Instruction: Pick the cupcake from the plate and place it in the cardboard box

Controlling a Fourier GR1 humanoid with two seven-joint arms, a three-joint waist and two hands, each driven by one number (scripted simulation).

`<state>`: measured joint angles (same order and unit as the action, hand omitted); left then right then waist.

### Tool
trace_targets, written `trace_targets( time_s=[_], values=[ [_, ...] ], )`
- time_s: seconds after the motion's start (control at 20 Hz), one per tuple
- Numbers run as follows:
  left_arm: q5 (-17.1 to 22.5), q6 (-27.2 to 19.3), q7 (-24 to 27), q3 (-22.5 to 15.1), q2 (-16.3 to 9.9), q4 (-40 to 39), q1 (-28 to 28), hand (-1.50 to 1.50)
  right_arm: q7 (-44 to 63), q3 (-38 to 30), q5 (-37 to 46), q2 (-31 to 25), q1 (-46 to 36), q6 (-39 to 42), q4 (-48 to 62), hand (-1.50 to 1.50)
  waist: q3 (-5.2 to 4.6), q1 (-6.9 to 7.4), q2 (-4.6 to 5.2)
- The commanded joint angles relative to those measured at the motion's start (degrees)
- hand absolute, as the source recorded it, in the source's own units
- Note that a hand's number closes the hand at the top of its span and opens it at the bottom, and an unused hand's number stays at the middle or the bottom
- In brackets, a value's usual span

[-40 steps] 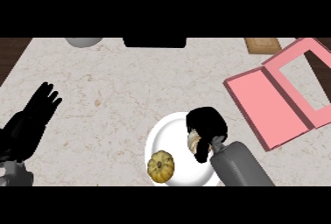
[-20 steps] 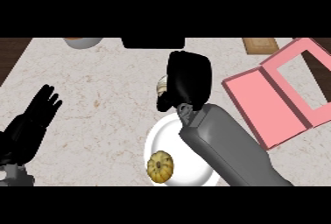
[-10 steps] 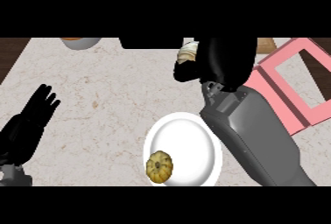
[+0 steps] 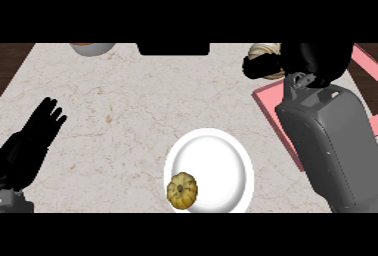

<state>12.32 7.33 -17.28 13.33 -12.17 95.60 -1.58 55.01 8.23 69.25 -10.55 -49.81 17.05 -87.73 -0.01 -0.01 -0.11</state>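
At the upper right, my right hand is curled round the cupcake, whose pale swirled top shows at the hand's left side. The hand holds it above the counter, just off the far left corner of the pink box. My grey right forearm hides most of that box. The white plate lies at the lower middle, well below the cupcake. My left hand rests open at the left edge, fingers up.
A round yellow-brown gourd sits on the plate's lower left. A bowl and a dark object stand along the counter's far edge. Dark wood shows beyond the counter's left corner.
My right hand has lifted the cupcake off the plate and carried it up and to the right, to the pink box's corner. The left hand has stayed still.
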Motion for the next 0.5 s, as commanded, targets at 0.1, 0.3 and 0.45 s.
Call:
trace_targets(
  time_s=[0.1, 0.3, 0.45],
  values=[
    [-1.2, -2.3, -2.1, -1.3, 1.6, 2.9, -0.7, 0.00, -7.4, -5.0, -0.8, -5.1, 5.3, -4.2, 1.1, 1.50, 0.03, 0.22, 0.10],
    [-1.1, -1.6, -1.9, -0.7, 0.5, 0.7, -3.5, 0.00, -10.9, -6.3, -0.5, -4.5, 6.3, -9.1, 7.3, 1.50, 0.02, 0.23, 0.18],
    [-2.4, -0.3, 3.3, -1.2, 1.9, -2.0, 0.0, 0.00, -13.8, -6.8, -1.0, -3.2, 11.2, -15.1, 9.8, 1.50, 0.01, 0.28, 0.21]
  ],
)
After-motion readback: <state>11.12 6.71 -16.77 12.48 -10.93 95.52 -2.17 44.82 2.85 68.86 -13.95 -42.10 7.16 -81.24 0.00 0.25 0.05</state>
